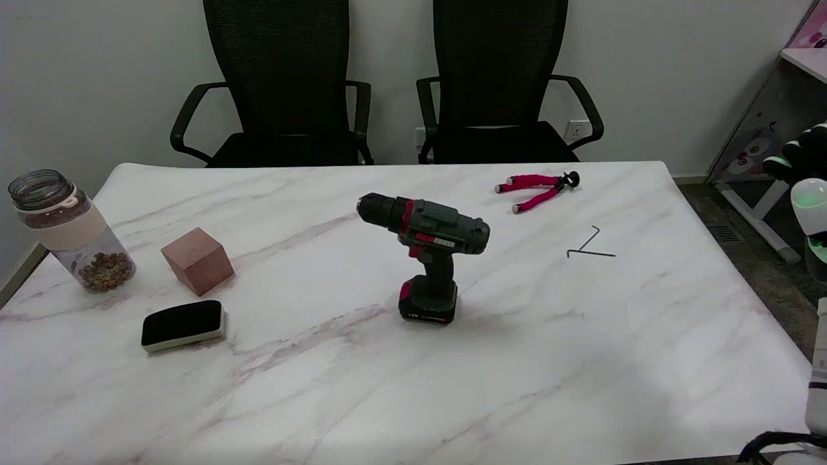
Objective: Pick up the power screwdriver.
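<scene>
Only a sliver of the right hand [800, 158] can be seen at the far right edge, dark fingers poking into view up off the side of the worktop [581, 361], so whether it's open or curled can't really be told from this. Nothing appears to be held in it, though most of it is cut off. The arm is parked well apart from everything, so this is judged to be the very start: the reach hasn't been made yet. The power screwdriver [429, 255] is stood upright on its battery base near the middle of the worktop, chuck pointed toward the left, handle exposed between the body and the battery. For the next move, a long sweep in from the right would be needed, with the fingers wrapped around that handle; it looks top-heavy, so it could be tipped if nudged first. A pair of hex keys [591, 247] and a small pink-legged tripod [536, 190] are sat roughly along that path, probably avoidable. Over on the left, a wooden block [197, 259] and a black eraser [183, 325] are found, and beside them a clear jar [71, 229], lidless as far as can be told, with brown nut-like bits piled in the bottom.
</scene>
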You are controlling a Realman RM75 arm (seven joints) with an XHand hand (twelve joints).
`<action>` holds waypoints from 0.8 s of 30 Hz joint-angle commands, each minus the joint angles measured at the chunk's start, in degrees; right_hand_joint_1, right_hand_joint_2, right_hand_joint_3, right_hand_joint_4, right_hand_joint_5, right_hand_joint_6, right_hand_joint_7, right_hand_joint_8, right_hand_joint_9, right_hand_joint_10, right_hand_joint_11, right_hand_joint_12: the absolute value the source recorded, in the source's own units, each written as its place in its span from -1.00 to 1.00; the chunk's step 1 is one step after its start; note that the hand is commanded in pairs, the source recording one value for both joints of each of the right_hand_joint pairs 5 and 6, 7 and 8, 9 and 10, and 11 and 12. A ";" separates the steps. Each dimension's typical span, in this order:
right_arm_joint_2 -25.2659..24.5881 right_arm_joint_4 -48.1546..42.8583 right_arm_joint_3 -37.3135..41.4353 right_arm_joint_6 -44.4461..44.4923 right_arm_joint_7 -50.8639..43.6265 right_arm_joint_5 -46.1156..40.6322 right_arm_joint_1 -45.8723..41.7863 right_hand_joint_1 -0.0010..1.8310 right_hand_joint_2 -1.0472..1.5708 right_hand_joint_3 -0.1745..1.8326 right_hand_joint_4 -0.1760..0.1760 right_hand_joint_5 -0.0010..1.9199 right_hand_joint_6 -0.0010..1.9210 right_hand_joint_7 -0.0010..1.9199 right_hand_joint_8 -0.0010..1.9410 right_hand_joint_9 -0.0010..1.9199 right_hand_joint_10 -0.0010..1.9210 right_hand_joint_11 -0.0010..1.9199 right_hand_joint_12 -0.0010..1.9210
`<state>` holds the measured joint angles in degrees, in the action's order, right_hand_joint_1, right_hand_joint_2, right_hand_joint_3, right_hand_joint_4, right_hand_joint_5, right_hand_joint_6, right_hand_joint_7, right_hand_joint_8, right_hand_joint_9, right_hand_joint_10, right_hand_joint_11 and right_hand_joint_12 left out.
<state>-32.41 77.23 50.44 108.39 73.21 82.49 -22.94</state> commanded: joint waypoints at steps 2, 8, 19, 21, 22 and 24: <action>-0.64 -7.76 -1.96 0.67 9.32 3.01 -5.43 0.00 0.02 -0.25 -1.00 -0.43 -0.43 -0.43 -0.43 -0.42 -0.42 -0.28 -0.28; -0.81 -8.72 -5.75 -1.11 9.91 5.16 -5.62 0.00 -0.01 -0.22 -0.94 -0.45 -0.45 -0.45 -0.45 -0.42 -0.42 -0.27 -0.27; -5.22 -8.72 -6.15 -14.98 10.11 21.76 1.16 -0.05 -0.14 -0.26 -0.59 -0.63 -0.63 -0.63 -0.63 -0.48 -0.48 -0.33 -0.33; -5.93 -8.05 -6.32 -17.17 10.11 24.57 3.38 -0.05 -0.14 -0.27 -0.58 -0.64 -0.64 -0.64 -0.64 -0.48 -0.48 -0.33 -0.33; -6.13 -7.91 -6.32 -17.90 10.11 25.51 3.93 -0.05 -0.14 -0.28 -0.58 -0.64 -0.64 -0.64 -0.65 -0.48 -0.48 -0.34 -0.34; -6.57 -7.40 -6.41 -20.85 10.11 27.24 5.26 -0.05 -0.14 -0.28 -0.58 -0.65 -0.65 -0.65 -0.65 -0.49 -0.49 -0.34 -0.34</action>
<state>-34.43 69.81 45.97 102.09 81.75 93.84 -25.50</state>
